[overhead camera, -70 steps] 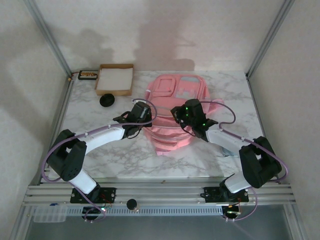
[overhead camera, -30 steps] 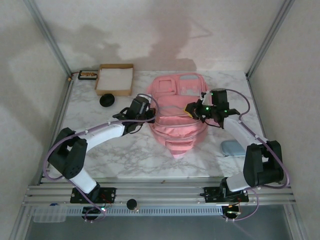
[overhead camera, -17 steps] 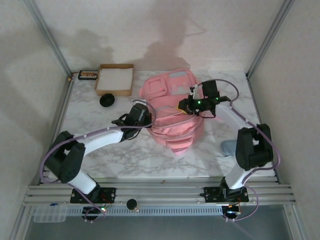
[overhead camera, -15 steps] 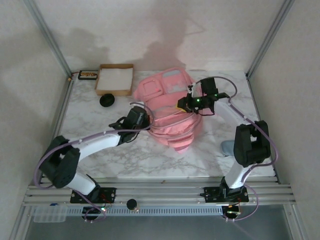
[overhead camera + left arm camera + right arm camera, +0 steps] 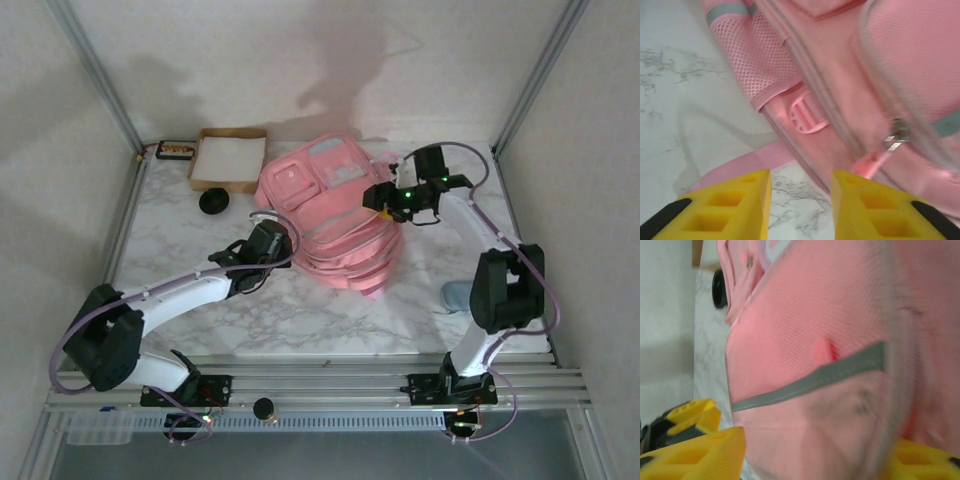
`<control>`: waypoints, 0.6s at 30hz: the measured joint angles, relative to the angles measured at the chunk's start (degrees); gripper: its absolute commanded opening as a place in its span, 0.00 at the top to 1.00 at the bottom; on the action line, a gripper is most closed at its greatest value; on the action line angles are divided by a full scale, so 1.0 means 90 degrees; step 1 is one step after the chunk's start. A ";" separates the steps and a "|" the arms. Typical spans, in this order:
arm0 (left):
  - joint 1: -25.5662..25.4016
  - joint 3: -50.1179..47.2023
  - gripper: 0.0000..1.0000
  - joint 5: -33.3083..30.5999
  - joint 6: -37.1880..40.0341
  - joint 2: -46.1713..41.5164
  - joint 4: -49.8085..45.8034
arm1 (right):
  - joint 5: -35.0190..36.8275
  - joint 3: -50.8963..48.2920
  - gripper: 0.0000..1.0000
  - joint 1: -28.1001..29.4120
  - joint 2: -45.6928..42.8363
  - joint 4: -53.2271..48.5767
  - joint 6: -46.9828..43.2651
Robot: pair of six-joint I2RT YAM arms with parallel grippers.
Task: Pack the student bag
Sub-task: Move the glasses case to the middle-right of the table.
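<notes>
The student bag (image 5: 322,205), pink with grey trim, lies bunched in the middle of the table with its front pockets facing up and left. My left gripper (image 5: 285,245) is at its near-left edge. In the left wrist view the left gripper (image 5: 801,202) stands open over bare marble, beside the student bag (image 5: 840,75), a pink strap (image 5: 740,165) and a zip pull (image 5: 892,142). My right gripper (image 5: 378,198) is at the bag's right side. In the right wrist view the right gripper (image 5: 815,460) is open wide, with the student bag's (image 5: 815,330) front pocket bulging between the fingers.
A brown cardboard box (image 5: 230,158) with a white inside stands at the back left, a small dark tray (image 5: 175,150) beside it. A round black object (image 5: 213,201) lies in front of the box. A pale blue item (image 5: 458,295) lies at the right. Metal frame posts stand at the corners.
Both grippers have opened after being shut on the bag. The bag has been dragged and turned to the left. The left arm has drawn back toward the near side.
</notes>
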 measured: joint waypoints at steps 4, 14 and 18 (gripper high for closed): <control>-0.0272 0.0466 0.47 0.0202 0.0493 -0.0233 0.0063 | 0.0685 -0.0695 0.15 -0.0651 -0.1265 -0.0061 0.0413; -0.0590 0.1445 0.40 0.0884 0.1115 0.0772 0.0253 | 0.2890 -0.2735 0.01 -0.3415 -0.3342 -0.0687 0.1673; -0.0695 0.1452 0.35 0.1246 0.1311 0.0967 0.0250 | 0.3524 -0.3572 0.01 -0.3755 -0.3602 -0.0967 0.2125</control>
